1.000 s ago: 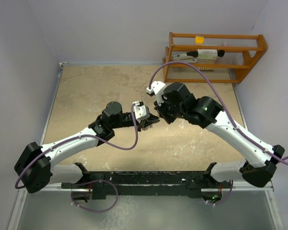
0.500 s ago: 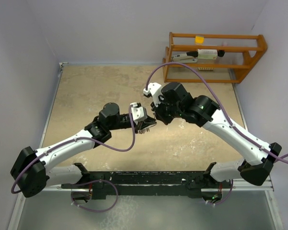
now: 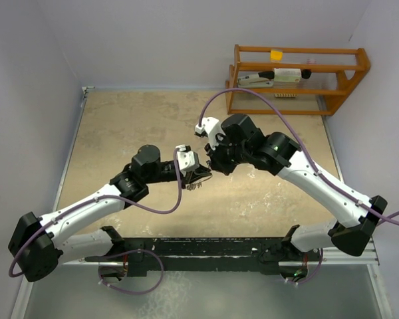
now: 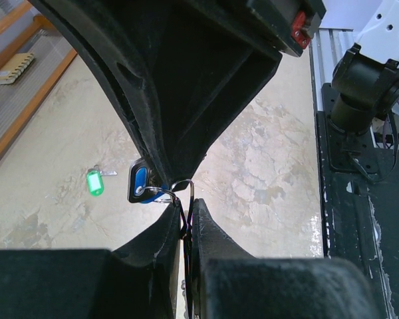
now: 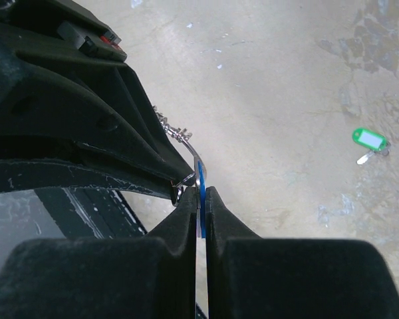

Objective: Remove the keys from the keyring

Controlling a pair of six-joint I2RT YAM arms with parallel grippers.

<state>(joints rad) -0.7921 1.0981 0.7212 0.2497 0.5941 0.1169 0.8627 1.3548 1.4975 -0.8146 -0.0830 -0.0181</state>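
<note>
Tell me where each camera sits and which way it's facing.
Top: above and behind the bases, looking down on the table; left gripper and right gripper show tip to tip.
Left wrist: on that arm, looks past its fingers at the right gripper pinching the blue key.
Right wrist: on that arm, looks past its fingers at the left gripper holding the keyring.
Shared: both wrist views show the green key.

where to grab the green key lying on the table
Likely the green key by its plastic head, pinched across the long edges from straight above: it lies flat on the table, and the head is bulkier than the thin metal end.
</note>
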